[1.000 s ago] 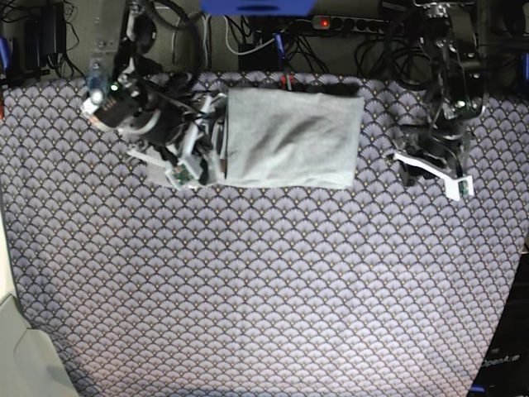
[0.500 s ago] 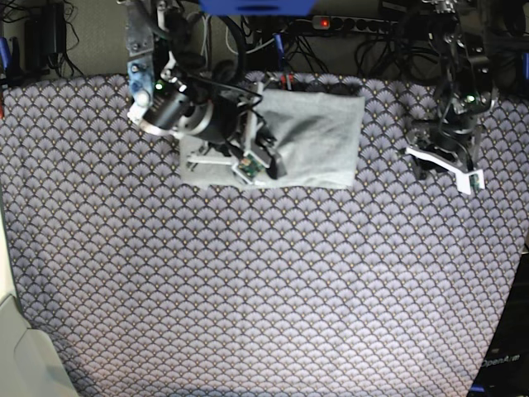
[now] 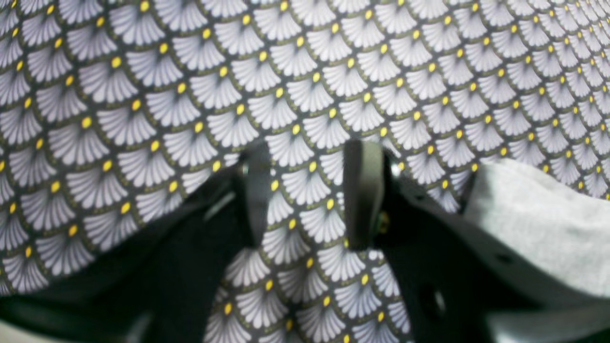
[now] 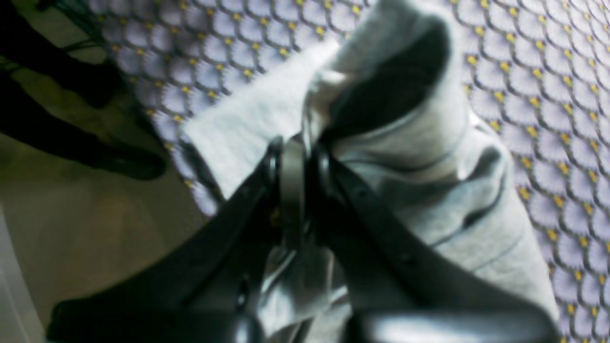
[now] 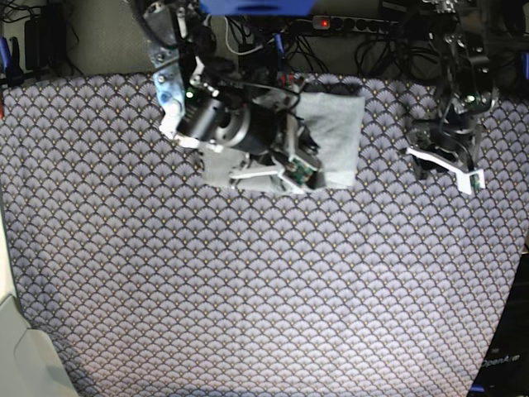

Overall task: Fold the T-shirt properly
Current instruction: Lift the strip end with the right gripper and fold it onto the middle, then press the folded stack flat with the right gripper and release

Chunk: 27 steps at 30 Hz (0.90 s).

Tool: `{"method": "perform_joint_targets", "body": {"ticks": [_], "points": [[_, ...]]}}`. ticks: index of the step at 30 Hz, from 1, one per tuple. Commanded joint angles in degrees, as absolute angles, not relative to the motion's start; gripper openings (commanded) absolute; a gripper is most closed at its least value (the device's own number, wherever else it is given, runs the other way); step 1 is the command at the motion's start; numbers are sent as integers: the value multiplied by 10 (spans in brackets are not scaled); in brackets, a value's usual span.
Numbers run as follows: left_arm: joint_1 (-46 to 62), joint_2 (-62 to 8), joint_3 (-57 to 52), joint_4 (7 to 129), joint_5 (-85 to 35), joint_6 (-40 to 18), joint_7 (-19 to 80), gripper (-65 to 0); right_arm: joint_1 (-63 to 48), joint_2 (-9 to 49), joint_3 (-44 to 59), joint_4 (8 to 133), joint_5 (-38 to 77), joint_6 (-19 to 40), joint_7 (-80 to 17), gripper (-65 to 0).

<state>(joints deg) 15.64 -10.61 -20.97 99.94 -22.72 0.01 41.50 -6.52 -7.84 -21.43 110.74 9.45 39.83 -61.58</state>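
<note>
The pale grey T-shirt [image 5: 337,131] lies partly folded at the back of the table, and my right arm covers its left half. In the right wrist view my right gripper [image 4: 296,155] is shut on a lifted fold of the T-shirt [image 4: 452,190], which curls open above the fingers. In the base view this gripper [image 5: 306,168] sits over the shirt's front edge. My left gripper [image 5: 423,164] hovers to the right of the shirt, apart from it. Its fingers [image 3: 364,190] stand open over bare tablecloth with nothing between them.
The purple-grey fan-patterned tablecloth [image 5: 248,289] covers the table. A power strip [image 5: 364,23] and tangled cables run along the back edge. A pale object [image 5: 21,356] sits off the front left corner.
My right arm has swung to the right across the T-shirt, carrying its left edge over the middle. The left arm shifted slightly to the right, then held still.
</note>
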Motion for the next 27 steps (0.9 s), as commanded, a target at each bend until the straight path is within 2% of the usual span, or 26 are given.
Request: {"method": "perform_joint_targets", "body": {"ticks": [1,7,12,18,21,27], "points": [[161,-112,-219,1011,-230,0,403,-403,-59,-87,-218,1105,105,400,-602,-650],[164,-113,-260,1010,-230,-1,410,-403,-20,-90,-243,1023,109,400,-601,-650],[157,-112,-305,1015,-230,-2,480,-403,1,-90,-243,995,109,400,-599,-650],[161,-112,-313,1016,-230,-3,485,-403,16,-90,-243,948,109,400,-573,-650],[162,-112,-313,1016,-230,-3,486,-403,29,-90,-260,933,109,400,-574,-592],[163,-109,-313,1016,-230,-3,487,-403,34,-90,-273,932,109,400,-568,-432]]}}
